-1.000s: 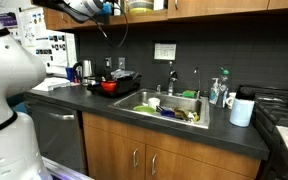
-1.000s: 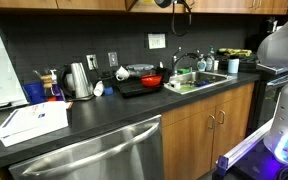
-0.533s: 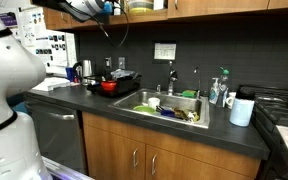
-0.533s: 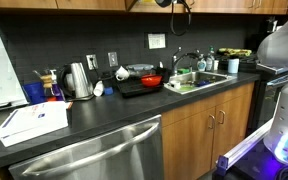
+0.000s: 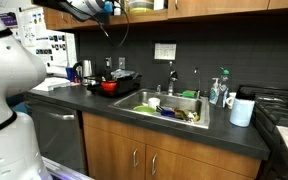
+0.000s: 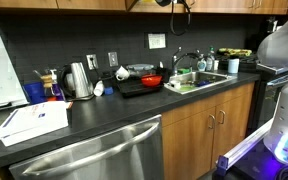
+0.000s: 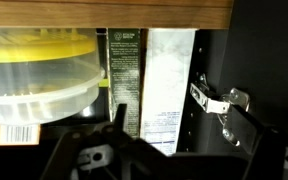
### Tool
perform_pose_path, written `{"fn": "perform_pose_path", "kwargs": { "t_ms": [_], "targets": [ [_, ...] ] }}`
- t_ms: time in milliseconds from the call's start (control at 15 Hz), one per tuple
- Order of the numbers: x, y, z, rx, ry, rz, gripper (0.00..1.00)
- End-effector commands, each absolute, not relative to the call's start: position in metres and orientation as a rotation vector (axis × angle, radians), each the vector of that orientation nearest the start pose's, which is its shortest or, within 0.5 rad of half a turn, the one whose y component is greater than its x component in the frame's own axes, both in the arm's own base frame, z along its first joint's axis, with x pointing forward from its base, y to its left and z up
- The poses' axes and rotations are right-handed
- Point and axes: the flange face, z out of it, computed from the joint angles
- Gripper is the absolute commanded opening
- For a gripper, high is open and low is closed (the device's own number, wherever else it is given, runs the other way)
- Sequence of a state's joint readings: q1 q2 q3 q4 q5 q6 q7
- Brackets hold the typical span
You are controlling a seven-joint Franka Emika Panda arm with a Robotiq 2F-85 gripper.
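Gripper: The Robotiq gripper (image 7: pixel 169 160) hangs high at the upper cabinets, jaws spread wide with nothing between them. Its dark fingers (image 7: pixel 84 155) fill the bottom edge of the wrist view.
Same arm from outside: In the first exterior view the gripper sits at the very top of the picture (image 5: pixel 106 8), level with the cabinet fronts and well above the worktop.
Straight ahead: A dark box (image 7: pixel 124 80) and a white carton (image 7: pixel 170 85) stand upright and touching, just beyond the gap in the jaws. Neither is touched by the fingers.
Ahead, left in the wrist view: A stack of tubs (image 7: pixel 39 70), yellow over clear, sits just beside the dark box, with a barcode label showing on a box beneath it.
Ahead, right in the wrist view: A metal hinge (image 7: pixel 219 103) is fixed to the dark cabinet wall beside the white carton.
Above: A wooden board (image 7: pixel 104 12) runs across over the boxes and tubs.
Far below: On the dark counter (image 5: pixel 94 105) are a red pot (image 5: pixel 108 87) and a sink (image 5: pixel 134 100) full of dishes; a steel kettle (image 6: pixel 77 80) stands further along.
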State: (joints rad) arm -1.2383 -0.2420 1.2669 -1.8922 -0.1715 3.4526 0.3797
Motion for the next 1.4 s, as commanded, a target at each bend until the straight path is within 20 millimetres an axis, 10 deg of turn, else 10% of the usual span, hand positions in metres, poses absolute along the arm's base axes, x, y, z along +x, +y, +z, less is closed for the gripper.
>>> {"fn": "perform_pose_path", "kwargs": {
  "t_ms": [0,1333],
  "targets": [
    [0.550,0.119,0.726,-2.118,-0.069,-2.268,1.00],
    [0.564,0.118,0.741,-2.066,0.025,-2.341,1.00]
  ]
}}
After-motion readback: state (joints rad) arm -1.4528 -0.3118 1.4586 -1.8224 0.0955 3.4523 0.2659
